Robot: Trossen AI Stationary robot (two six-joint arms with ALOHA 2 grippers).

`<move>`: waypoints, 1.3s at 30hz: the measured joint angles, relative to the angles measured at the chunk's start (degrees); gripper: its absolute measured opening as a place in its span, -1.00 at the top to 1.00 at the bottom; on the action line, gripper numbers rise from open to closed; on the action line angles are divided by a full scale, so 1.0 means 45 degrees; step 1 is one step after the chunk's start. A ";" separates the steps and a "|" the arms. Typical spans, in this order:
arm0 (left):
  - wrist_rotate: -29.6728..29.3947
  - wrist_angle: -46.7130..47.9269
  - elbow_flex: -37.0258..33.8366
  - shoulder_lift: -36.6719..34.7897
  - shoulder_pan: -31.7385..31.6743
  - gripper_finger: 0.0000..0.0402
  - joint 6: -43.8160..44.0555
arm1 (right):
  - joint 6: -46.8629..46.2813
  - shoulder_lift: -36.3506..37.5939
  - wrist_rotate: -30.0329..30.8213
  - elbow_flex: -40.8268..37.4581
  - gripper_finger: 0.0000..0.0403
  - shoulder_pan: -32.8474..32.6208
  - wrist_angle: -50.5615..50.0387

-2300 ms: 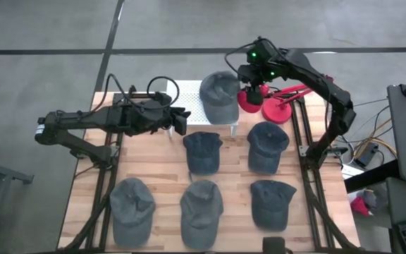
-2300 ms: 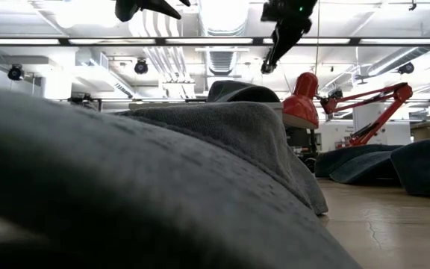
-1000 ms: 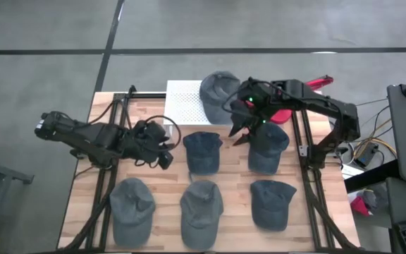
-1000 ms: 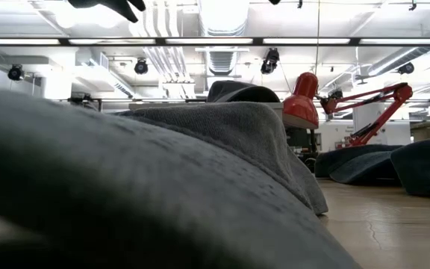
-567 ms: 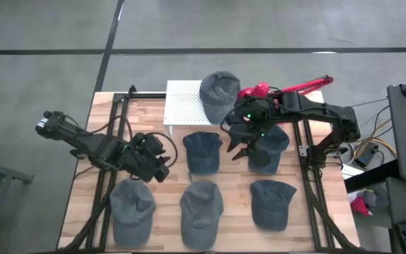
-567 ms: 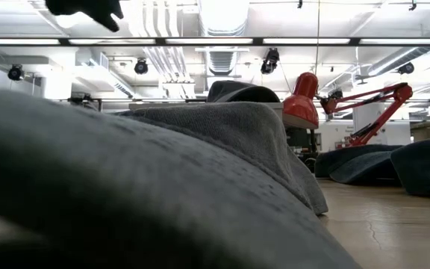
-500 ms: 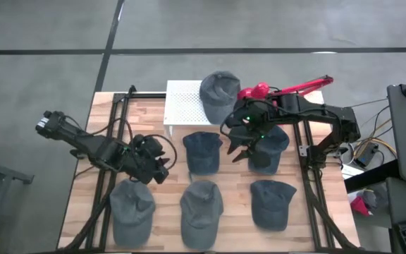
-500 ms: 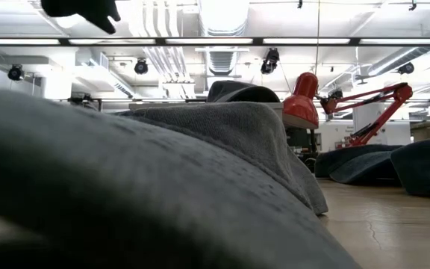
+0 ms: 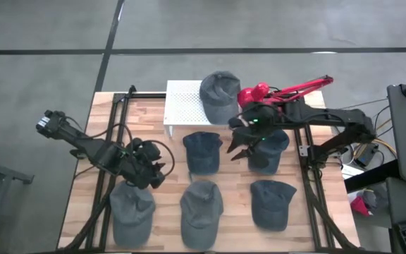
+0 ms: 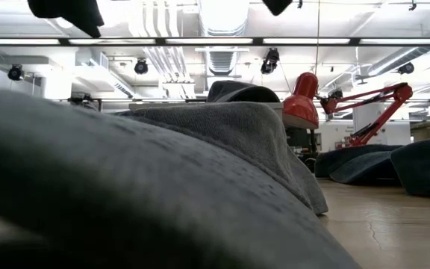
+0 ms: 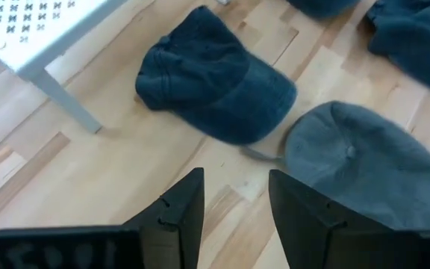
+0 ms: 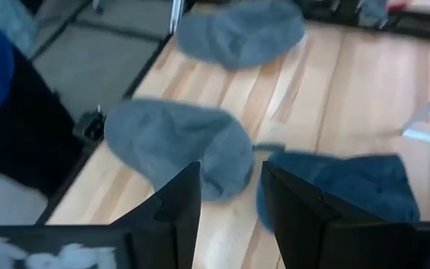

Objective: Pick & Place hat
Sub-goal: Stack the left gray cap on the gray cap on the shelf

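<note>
Several grey and dark blue hats lie crown up on the wooden table (image 9: 168,144). One more hat (image 9: 219,95) sits on the white rack (image 9: 182,99) at the far edge. My left gripper (image 9: 155,176) hovers open above the near-left hat (image 9: 131,208), tilted down. Past its fingers (image 11: 234,202) show the dark blue middle hat (image 11: 215,82) and a grey hat (image 11: 360,161). My right gripper (image 9: 240,150) hangs open between the middle hat (image 9: 203,152) and the right hat (image 9: 266,147). Nothing lies between its fingers (image 12: 230,198).
A red desk lamp (image 9: 280,92) stands at the far right beside the rack. Black frame rails (image 9: 108,176) run along both table sides. A large grey hat (image 10: 163,187) fills the low view's foreground. Bare wood (image 9: 235,180) shows between the hats.
My left gripper has gone down and toward the table's near edge, ending above the near-left hat. My right gripper has come toward the near edge, from beside the rack to the gap between the middle and right hats. No hat has moved.
</note>
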State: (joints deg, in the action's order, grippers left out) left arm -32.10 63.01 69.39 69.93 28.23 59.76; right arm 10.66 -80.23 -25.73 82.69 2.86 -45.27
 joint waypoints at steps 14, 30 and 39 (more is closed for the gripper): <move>0.3541 0.1406 -0.1917 0.0000 -0.0010 0.28 0.1472 | -0.1209 0.4754 0.0042 -0.5155 0.37 0.0157 0.5657; 0.6488 0.3628 -0.2920 0.0000 -0.0019 0.28 0.3670 | -0.2377 0.6471 0.0074 -0.6609 0.40 0.0402 0.6253; 0.7403 0.3530 -0.3604 0.0000 -0.0010 0.12 0.3607 | -0.1947 0.6476 0.0067 -0.6609 0.36 0.0402 0.6243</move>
State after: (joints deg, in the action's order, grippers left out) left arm 1.21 78.89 53.17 69.93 28.18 75.99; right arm 1.90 -51.09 -25.43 52.95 4.67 -17.18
